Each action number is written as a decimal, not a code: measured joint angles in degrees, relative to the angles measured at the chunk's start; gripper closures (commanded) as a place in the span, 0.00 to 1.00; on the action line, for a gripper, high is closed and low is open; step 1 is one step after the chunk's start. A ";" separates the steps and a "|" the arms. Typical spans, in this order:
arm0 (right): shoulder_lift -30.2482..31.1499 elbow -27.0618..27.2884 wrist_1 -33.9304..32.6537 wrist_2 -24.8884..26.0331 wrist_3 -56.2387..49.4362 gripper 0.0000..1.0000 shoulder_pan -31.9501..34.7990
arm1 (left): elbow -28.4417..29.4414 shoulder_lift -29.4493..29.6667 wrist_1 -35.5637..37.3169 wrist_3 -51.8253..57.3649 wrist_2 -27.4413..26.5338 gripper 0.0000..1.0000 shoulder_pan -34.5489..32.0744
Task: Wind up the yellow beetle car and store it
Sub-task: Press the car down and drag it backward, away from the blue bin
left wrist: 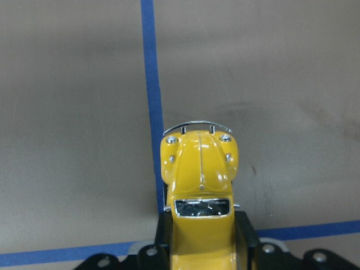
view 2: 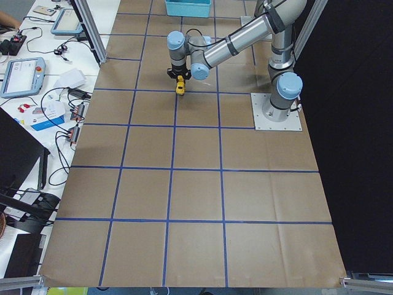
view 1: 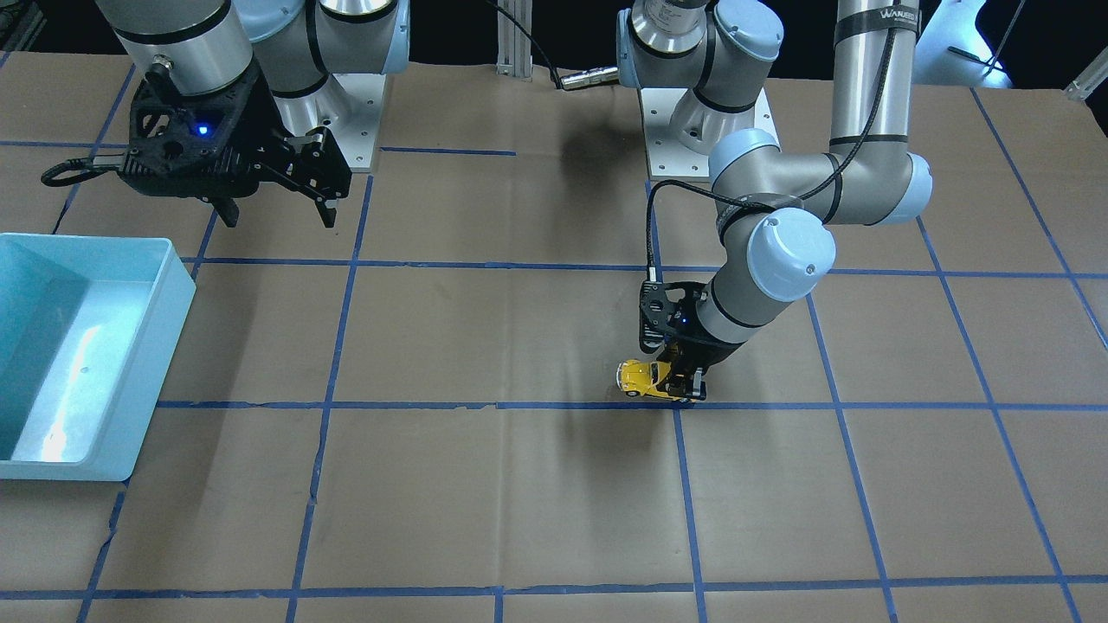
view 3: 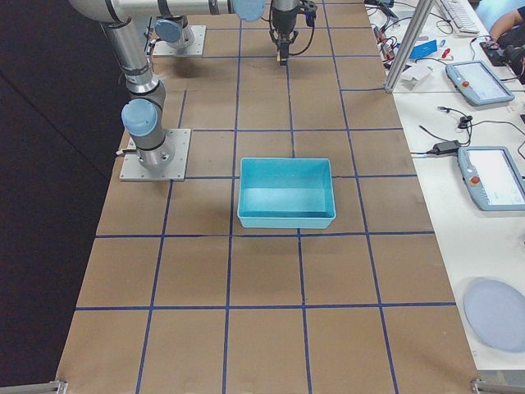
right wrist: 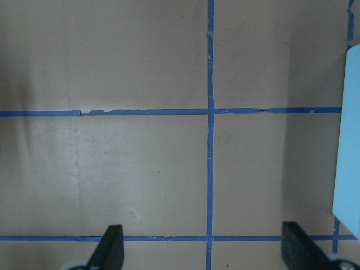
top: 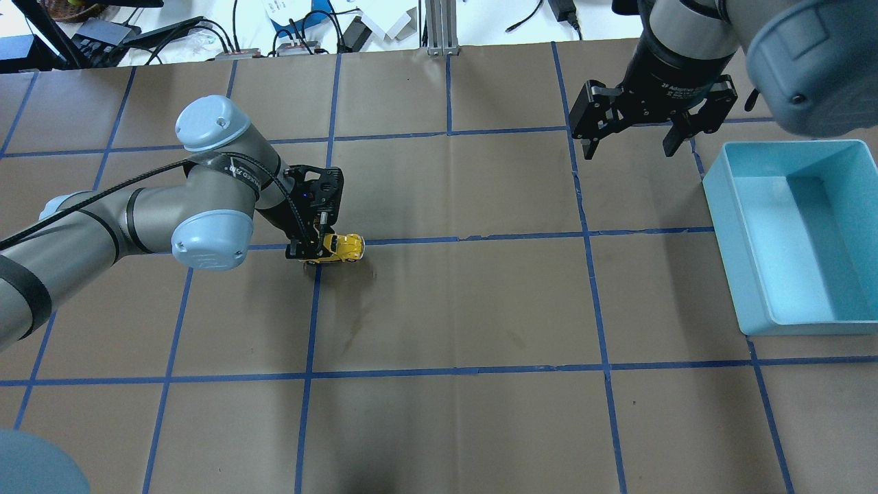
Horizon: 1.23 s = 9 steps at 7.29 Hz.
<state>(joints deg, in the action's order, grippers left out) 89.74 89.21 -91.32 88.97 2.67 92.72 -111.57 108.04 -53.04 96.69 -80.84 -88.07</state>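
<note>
The yellow beetle car (view 1: 645,378) is a tiny glossy toy with silver bumpers. It sits low over a blue tape line near the table's middle, also in the overhead view (top: 341,248) and small in the exterior left view (view 2: 180,88). My left gripper (view 1: 679,387) is shut on the car's rear half. In the left wrist view the car (left wrist: 199,185) points away from the camera, its rear between the black fingers (left wrist: 246,239). My right gripper (top: 627,140) hangs open and empty above the table beside the bin; its fingers (right wrist: 111,250) show wide apart.
A light blue open bin (top: 850,178) stands at the table's right side in the overhead view, also seen in the front-facing view (view 1: 169,285) and the right view (view 3: 285,215). Brown paper with a blue tape grid (top: 453,370) covers the table.
</note>
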 measured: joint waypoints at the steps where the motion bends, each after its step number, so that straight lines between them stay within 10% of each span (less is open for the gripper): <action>1: 0.00 0.00 0.00 0.00 -0.04 0.00 -0.01 | 0.00 0.25 0.03 -0.03 -0.52 0.64 0.05; 9: -0.03 0.00 0.00 0.06 -0.12 0.00 -0.09 | -0.26 0.68 0.75 -2.15 -4.55 0.64 0.91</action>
<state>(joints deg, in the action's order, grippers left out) 89.71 89.21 -91.32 89.03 2.55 92.64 -111.82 108.72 -52.29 94.54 -85.39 -87.17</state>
